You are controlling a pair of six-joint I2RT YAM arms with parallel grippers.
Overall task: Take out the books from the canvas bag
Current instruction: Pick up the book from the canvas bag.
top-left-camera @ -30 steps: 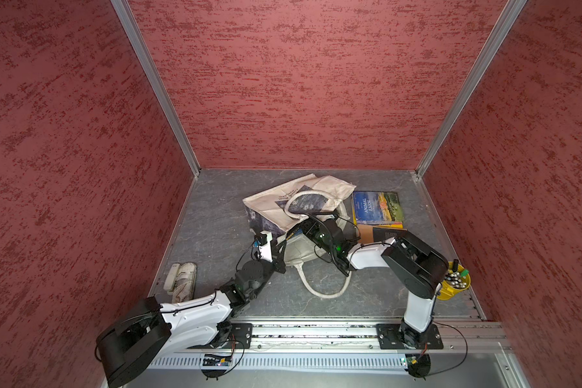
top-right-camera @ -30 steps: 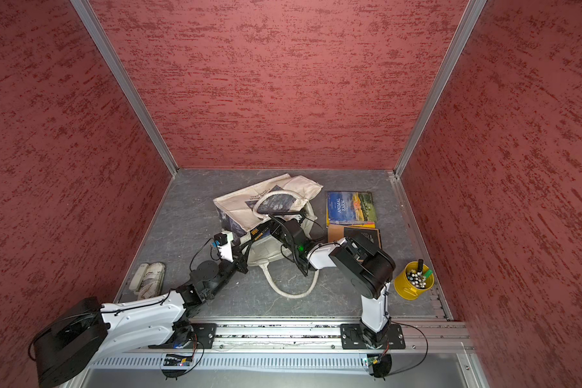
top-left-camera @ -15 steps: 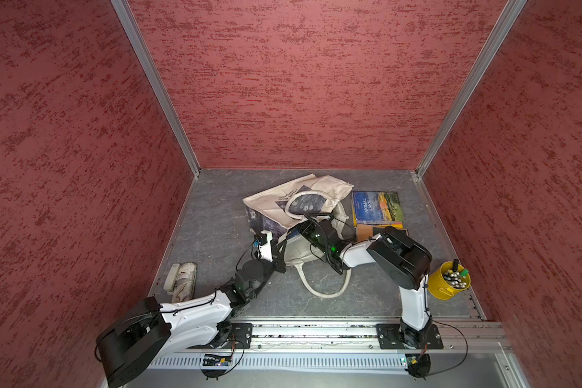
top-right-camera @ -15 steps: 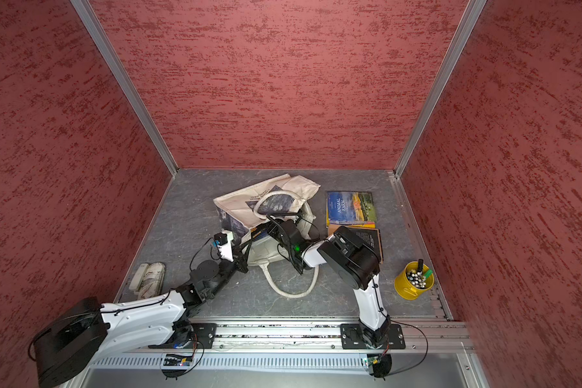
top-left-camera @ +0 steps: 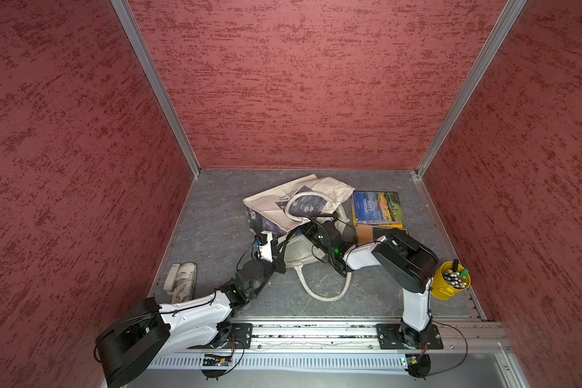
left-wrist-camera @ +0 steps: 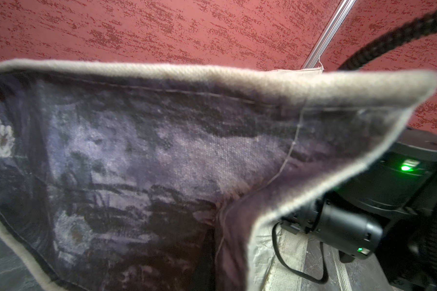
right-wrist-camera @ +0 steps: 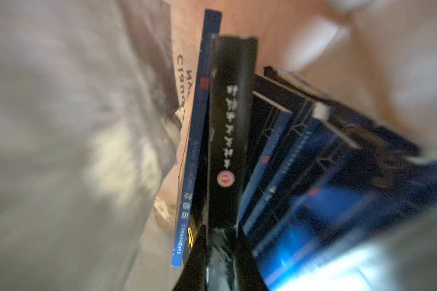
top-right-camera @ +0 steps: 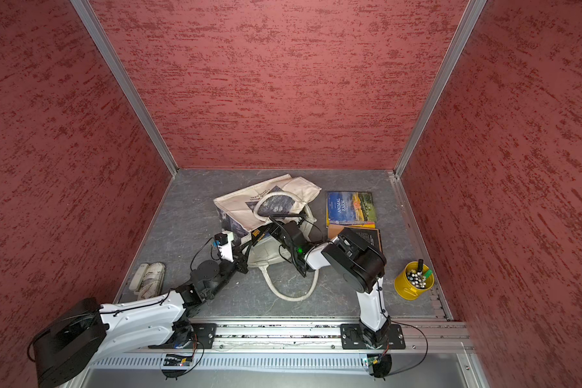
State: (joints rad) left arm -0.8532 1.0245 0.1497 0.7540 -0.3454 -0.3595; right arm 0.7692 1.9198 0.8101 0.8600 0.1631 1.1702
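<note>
The cream canvas bag [top-left-camera: 326, 191] [top-right-camera: 296, 191] lies on its side mid-floor, mouth toward the arms. My left gripper [top-left-camera: 284, 243] [top-right-camera: 249, 242] is shut on the bag's rim and holds it up; printed fabric [left-wrist-camera: 162, 151] hides its jaws in the left wrist view. My right gripper [top-left-camera: 303, 230] [right-wrist-camera: 221, 249] reaches into the mouth, shut on the spine end of a black book [right-wrist-camera: 231, 126]. Several navy books [right-wrist-camera: 300, 163] stand beside it inside. Outside lie a landscape-cover book [top-left-camera: 377, 206] [top-right-camera: 350, 206] and an orange-brown/black book [top-left-camera: 367, 231] [top-right-camera: 370, 235].
A yellow bucket [top-left-camera: 451, 284] [top-right-camera: 414, 280] of pens stands at the right near the front rail. A white rolled object [top-left-camera: 182, 280] lies by the left wall. One loop handle [top-left-camera: 326, 295] trails on the floor toward the front. Red walls close in three sides.
My right arm has shifted only slightly in the bag's mouth, its elbow a little further left. Its jaws widened, then closed on the black book. The left arm has not moved.
</note>
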